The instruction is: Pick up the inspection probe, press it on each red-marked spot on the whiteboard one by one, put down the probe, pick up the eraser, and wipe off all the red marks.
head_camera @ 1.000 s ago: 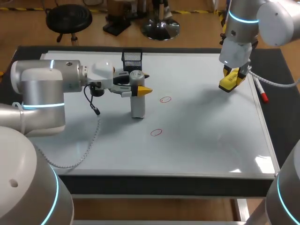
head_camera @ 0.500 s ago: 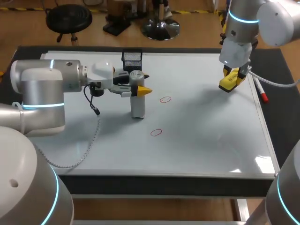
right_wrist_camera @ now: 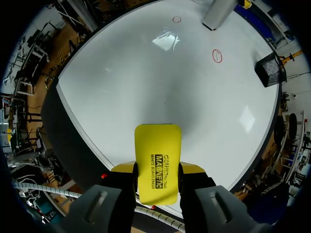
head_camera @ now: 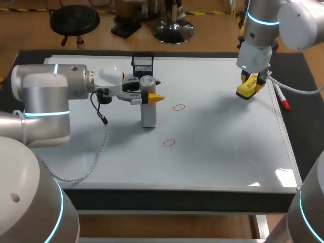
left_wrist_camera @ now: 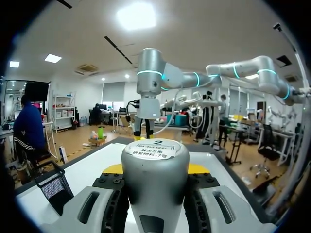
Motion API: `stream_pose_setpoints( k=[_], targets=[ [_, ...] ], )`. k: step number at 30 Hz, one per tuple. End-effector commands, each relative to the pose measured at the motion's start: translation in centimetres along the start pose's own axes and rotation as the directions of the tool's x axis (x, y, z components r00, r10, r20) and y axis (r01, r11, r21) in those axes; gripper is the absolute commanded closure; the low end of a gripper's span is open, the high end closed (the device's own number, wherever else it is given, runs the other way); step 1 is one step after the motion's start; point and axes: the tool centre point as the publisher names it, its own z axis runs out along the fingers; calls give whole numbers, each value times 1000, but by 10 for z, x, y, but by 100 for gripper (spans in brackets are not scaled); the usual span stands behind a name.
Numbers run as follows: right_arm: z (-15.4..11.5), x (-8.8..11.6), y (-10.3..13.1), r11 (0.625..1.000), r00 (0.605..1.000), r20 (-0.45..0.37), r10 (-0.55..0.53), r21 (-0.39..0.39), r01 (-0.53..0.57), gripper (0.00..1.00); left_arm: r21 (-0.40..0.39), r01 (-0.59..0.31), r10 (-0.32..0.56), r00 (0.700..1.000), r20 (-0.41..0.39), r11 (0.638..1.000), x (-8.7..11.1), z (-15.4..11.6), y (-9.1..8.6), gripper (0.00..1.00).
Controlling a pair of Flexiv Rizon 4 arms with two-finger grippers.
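Filling most of the table, the whiteboard (head_camera: 228, 152) lies flat with a dark border around it; the left arm (head_camera: 45, 96) comes in low across its near-left part, and the right arm (head_camera: 260, 30) hangs over its far-right corner. The left gripper (head_camera: 156, 89) is turned sideways and pinches the probe (head_camera: 148, 114) near its top, a finger on either side; the probe is a grey cylinder standing upright, its foot seemingly on the board, just left of the marks. A black mesh basket (head_camera: 143, 62) sits at the far edge, behind the probe. The right gripper (right_wrist_camera: 157, 171) points down and clamps the yellow eraser (head_camera: 248, 90) between both fingers; the eraser hangs above the board near its right edge, its shadow lying apart from it on the surface. A marker (head_camera: 281, 97) with a red cap lies along the right rim. Two red rings are drawn near the middle: one (head_camera: 178, 107) just right of the probe, the other (head_camera: 168, 143) nearer the front edge.
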Motion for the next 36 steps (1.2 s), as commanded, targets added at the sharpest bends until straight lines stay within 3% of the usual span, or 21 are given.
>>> stream_pose_setpoints(
  k=[1, 18, 36],
  targets=[
    [-1, 0, -1, 1000, 1000, -2, -1, 2, 1, 100, 15, -10, 9, 999, 42, 1000, 4, -14, -9, 100],
    [-1, 0, -1, 1000, 1000, -2, -1, 2, 1, 100, 34, -76, 65, 968, 243, 997, -7, -86, -37, 100],
    [-1, 0, -1, 1000, 1000, -2, -1, 2, 1, 100, -6, -72, 68, 914, 400, 997, 11, -154, -35, 100]
  ],
)
